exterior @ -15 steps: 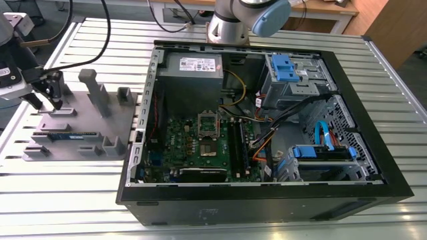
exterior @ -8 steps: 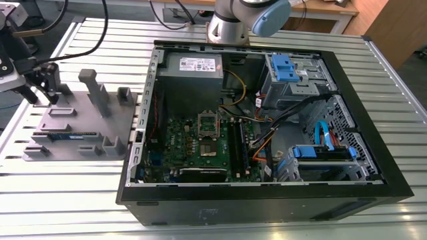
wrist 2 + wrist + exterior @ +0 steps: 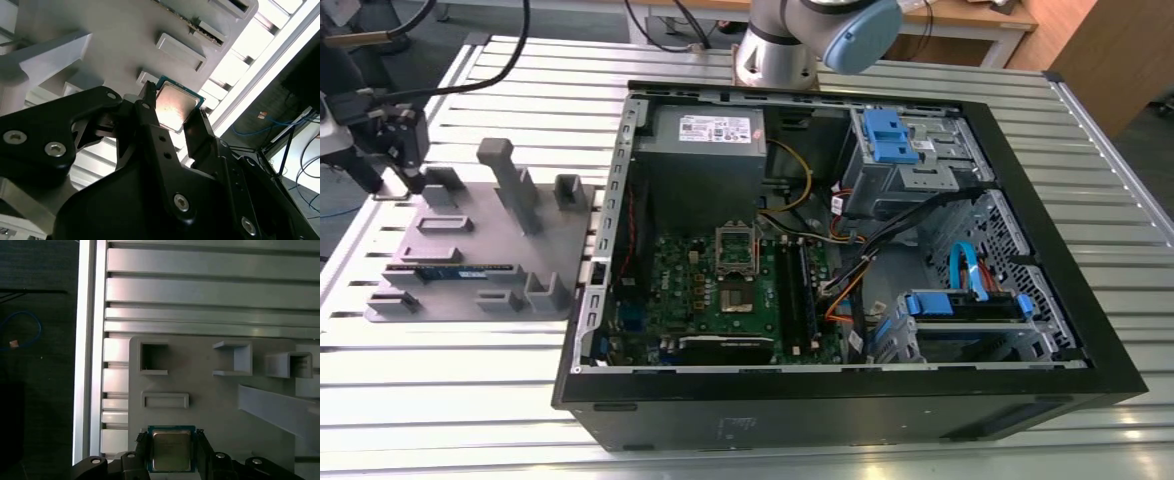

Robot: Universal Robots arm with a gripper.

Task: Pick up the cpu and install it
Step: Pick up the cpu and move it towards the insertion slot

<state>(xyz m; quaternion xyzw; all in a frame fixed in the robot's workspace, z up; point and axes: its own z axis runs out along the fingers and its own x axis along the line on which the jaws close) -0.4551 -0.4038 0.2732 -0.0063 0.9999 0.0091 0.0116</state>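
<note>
So the gripper's (image 3: 171, 454) two black fingers (image 3: 142, 447) are clamped on the cpu (image 3: 171, 447), one on each opposite edge, with its silvery top showing between them in both wrist views. Right past the fingertips is the grey fixture plate (image 3: 210, 405) with its pockets and raised blocks, sitting on the slatted aluminium table (image 3: 200, 290). Well away from the fingers, the exterior view has the open pc case (image 3: 854, 400) lying flat, with the green motherboard (image 3: 707, 290) and its socket (image 3: 735, 252) inside.
</note>
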